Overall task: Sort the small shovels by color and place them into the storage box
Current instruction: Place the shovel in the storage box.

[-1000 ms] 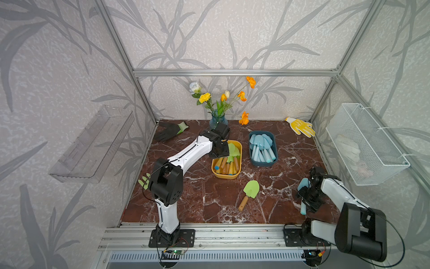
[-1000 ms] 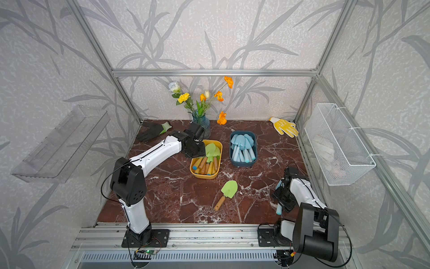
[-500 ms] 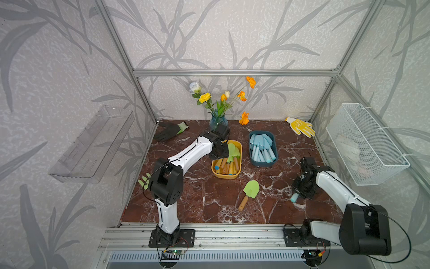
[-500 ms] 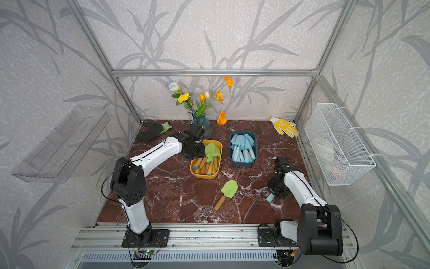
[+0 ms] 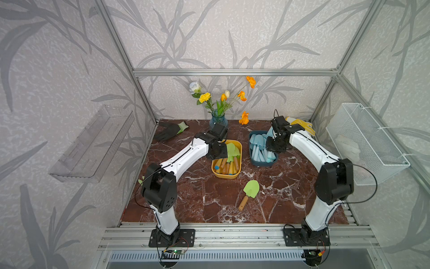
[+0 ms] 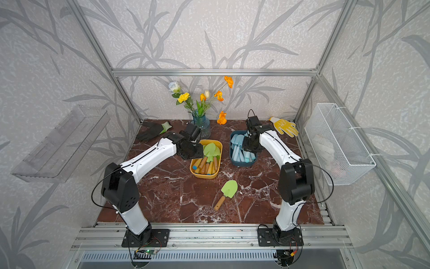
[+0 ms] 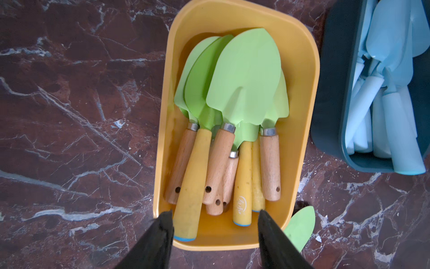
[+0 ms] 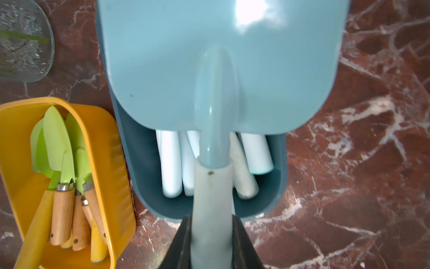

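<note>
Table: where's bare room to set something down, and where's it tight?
Widest bare patches: the front of the table, between the left arm's base and the loose green shovel, and between that shovel and the right arm. Crowded: the narrow gap between the yellow bin and blue bin, with the vase just behind.

Both top views high, frontal, downward, wrist cameras close, sharing yellow box point(image 7: 300, 69)

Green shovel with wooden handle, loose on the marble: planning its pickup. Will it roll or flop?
Probably stiff: the green shovel with wooden handle shows a flat, unbent blade. Unlikely to roll: that broad blade lies on the marble tabletop.
</note>
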Controlling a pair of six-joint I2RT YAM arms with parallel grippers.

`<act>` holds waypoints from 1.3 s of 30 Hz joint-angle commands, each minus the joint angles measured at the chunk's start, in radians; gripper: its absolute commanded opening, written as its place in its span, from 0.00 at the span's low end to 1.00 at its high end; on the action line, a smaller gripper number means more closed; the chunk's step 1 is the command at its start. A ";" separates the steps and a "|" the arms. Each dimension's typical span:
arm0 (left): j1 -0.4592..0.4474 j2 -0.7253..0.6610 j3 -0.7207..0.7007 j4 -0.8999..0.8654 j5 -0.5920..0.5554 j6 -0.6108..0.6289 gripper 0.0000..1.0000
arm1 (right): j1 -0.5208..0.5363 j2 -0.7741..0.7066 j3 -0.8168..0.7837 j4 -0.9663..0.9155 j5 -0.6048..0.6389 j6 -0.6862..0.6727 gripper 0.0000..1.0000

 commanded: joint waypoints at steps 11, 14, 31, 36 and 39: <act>-0.218 0.003 -0.057 -0.061 -0.026 0.209 0.61 | 0.007 0.195 0.080 0.001 -0.102 -0.030 0.24; -0.256 0.047 -0.044 -0.058 0.000 0.233 0.61 | 0.007 0.195 0.077 -0.004 -0.110 -0.034 0.34; -0.406 0.209 -0.005 -0.049 0.208 0.248 0.67 | 0.006 -0.055 -0.067 -0.026 -0.029 -0.026 0.53; -0.444 0.220 -0.053 -0.024 0.236 0.191 0.68 | 0.005 -0.103 -0.161 -0.014 -0.024 -0.029 0.53; -0.468 0.225 -0.098 -0.008 0.232 0.154 0.68 | 0.005 -0.127 -0.213 0.006 -0.029 -0.022 0.53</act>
